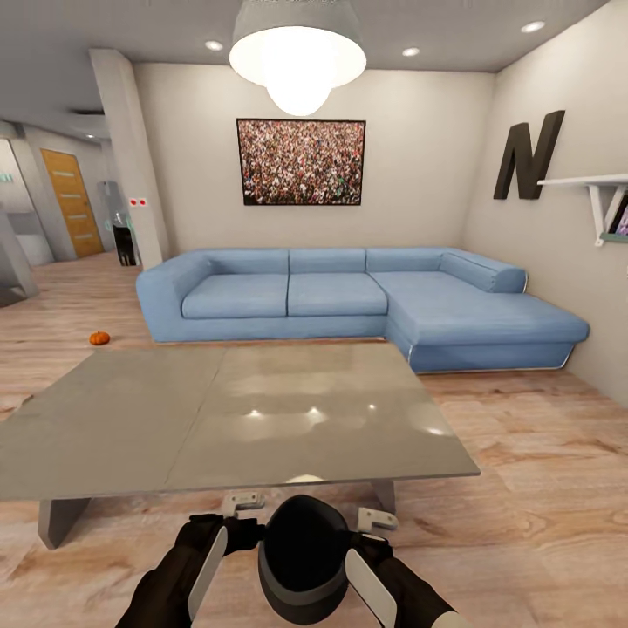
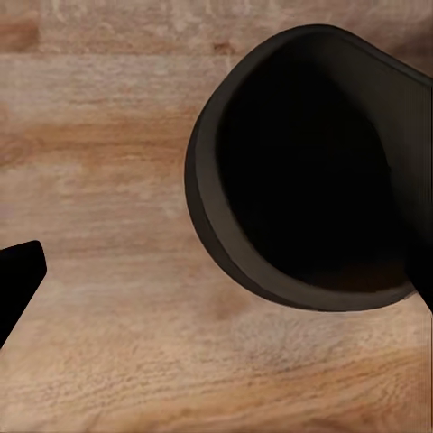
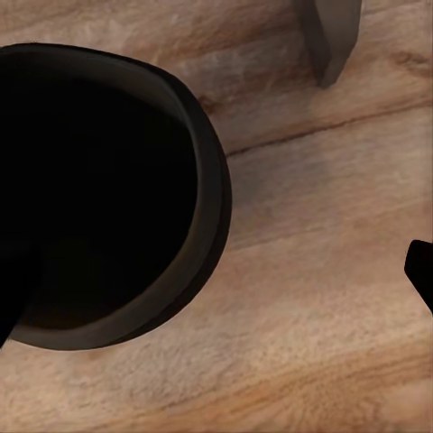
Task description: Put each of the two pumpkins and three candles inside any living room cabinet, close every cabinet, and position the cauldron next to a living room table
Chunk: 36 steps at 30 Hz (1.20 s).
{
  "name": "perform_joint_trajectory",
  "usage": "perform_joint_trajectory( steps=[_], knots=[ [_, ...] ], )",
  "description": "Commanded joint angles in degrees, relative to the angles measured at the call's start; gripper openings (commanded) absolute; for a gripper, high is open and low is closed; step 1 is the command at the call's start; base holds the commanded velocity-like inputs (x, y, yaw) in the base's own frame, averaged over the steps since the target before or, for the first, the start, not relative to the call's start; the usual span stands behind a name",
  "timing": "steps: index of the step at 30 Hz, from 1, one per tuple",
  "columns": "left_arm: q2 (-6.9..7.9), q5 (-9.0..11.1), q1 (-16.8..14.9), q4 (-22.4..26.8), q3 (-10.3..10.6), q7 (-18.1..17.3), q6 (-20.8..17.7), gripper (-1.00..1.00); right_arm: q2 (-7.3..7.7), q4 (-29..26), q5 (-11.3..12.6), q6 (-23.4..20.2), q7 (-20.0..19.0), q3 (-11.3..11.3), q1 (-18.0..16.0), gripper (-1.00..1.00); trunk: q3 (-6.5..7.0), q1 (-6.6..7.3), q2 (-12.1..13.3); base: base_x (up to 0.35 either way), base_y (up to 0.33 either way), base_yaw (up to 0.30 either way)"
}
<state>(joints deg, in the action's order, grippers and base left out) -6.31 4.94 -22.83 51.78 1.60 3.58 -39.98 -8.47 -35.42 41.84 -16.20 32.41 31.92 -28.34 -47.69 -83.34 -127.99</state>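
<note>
While cauldron is held between both grippers by table, pumpkin beyond.

A long blue corner sofa sits against the back wall, a framed crowd picture hanging above it. A lit pendant lamp glows overhead. On the right wall, a dark letter N beside a white shelf. Far left, an orange door.

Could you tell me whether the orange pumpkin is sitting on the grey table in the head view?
No, the pumpkin lies on the wooden floor beyond the table, near the sofa's left end.
</note>
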Motion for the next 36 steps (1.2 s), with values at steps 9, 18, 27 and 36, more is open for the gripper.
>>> perform_joint_trajectory(
  steps=[9,18,27,36],
  knots=[
    [0.32,0.76,0.04,-0.52,-0.29,0.38,-0.22,1.00,-0.04,0.23,0.34,-0.09,0.37,0.34,-0.05,1.00,1.28,1.99,3.60,0.000,0.000,0.000],
    [0.50,0.75,0.07,-0.55,-0.52,0.38,-0.26,1.00,0.02,0.39,1.38,-0.75,0.37,0.26,-0.05,1.00,2.10,3.97,7.21,-0.031,0.000,0.000],
    [0.46,0.67,0.07,-0.54,-0.41,0.46,-0.27,1.00,0.03,0.43,1.74,-0.82,0.31,0.27,-0.05,1.00,2.88,5.95,10.82,-0.141,0.000,0.000],
    [0.42,0.72,0.07,-0.46,-0.30,0.46,-0.78,1.00,0.03,0.76,1.75,-0.20,0.30,0.34,-0.05,1.00,3.67,7.92,14.43,-0.005,0.000,0.000]
  ],
)
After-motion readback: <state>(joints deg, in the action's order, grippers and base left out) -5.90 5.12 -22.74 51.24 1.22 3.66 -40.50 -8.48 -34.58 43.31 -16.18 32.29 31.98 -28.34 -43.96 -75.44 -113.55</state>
